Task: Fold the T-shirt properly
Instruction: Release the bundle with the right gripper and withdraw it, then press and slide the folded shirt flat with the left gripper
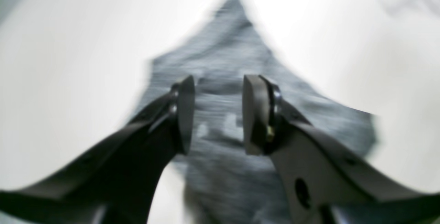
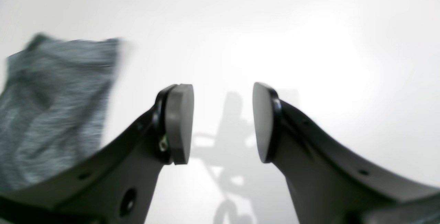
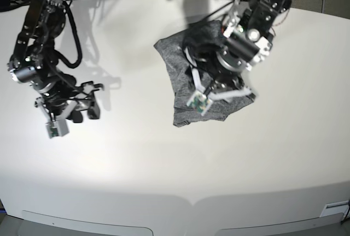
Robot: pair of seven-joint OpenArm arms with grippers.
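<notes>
The grey T-shirt (image 3: 175,66) lies in a crumpled, roughly folded bundle right of the table's middle. My left gripper (image 3: 216,82) hovers well above its middle. In the blurred left wrist view, the left gripper (image 1: 218,89) is open, with the T-shirt (image 1: 227,45) spread below and nothing between the pads. My right gripper (image 3: 94,100) is far off at the left, apart from the cloth. The right wrist view shows the right gripper (image 2: 221,89) open over bare table, with the T-shirt (image 2: 51,96) at the left edge.
The white table (image 3: 164,165) has a rounded front edge near the bottom of the base view. Dark cables and equipment run along the far edge behind both arms. The right arm's shadow falls on the table below its fingers.
</notes>
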